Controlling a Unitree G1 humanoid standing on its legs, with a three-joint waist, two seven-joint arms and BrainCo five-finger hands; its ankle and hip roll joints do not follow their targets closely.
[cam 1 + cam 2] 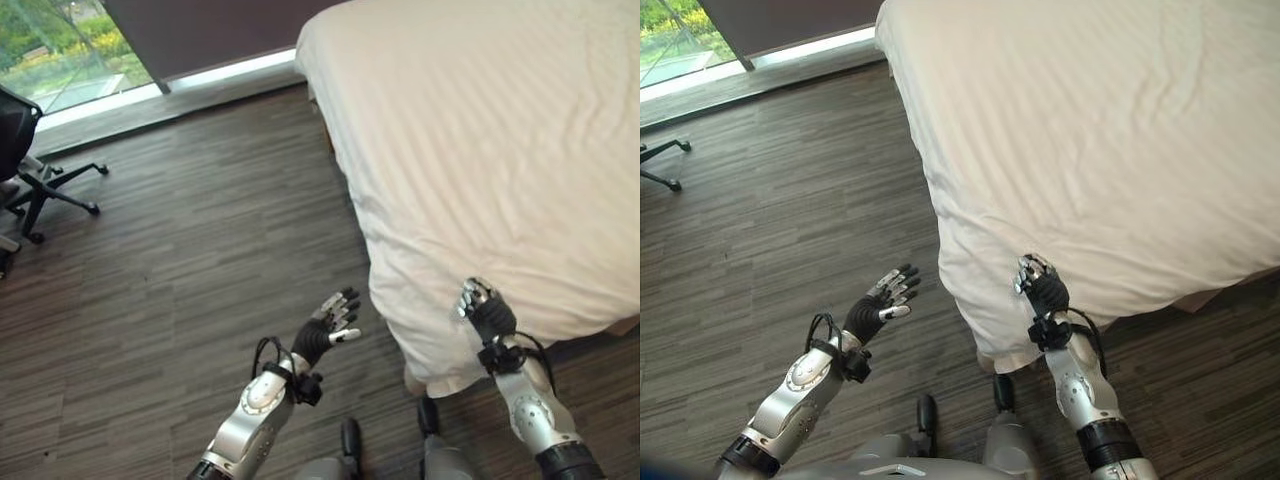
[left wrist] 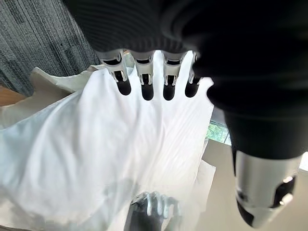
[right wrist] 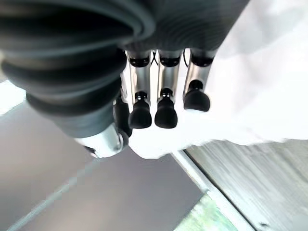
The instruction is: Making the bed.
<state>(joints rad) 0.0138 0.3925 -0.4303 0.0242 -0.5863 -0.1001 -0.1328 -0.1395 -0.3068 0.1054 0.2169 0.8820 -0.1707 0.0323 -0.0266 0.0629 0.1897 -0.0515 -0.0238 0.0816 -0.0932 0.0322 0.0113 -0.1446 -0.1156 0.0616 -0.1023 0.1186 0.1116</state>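
A bed with a cream-white duvet (image 1: 480, 150) takes up the right side, its near corner hanging toward the floor just in front of me. My left hand (image 1: 325, 335) hovers open over the wooden floor, a little left of that corner and apart from the cloth. In the left wrist view its straight fingers (image 2: 147, 82) point at the duvet (image 2: 72, 154). My right hand (image 1: 488, 315) is raised over the duvet's top near the corner. Its fingers (image 3: 166, 108) are curled nearly shut with no cloth between them, and the white duvet (image 3: 260, 96) lies just past them.
Dark wood-plank floor (image 1: 200, 250) spreads to the left of the bed. A black office chair (image 1: 30, 170) on casters stands at the far left by a low window (image 1: 60, 50). A dark wall panel (image 1: 200, 30) runs behind the bed's far corner.
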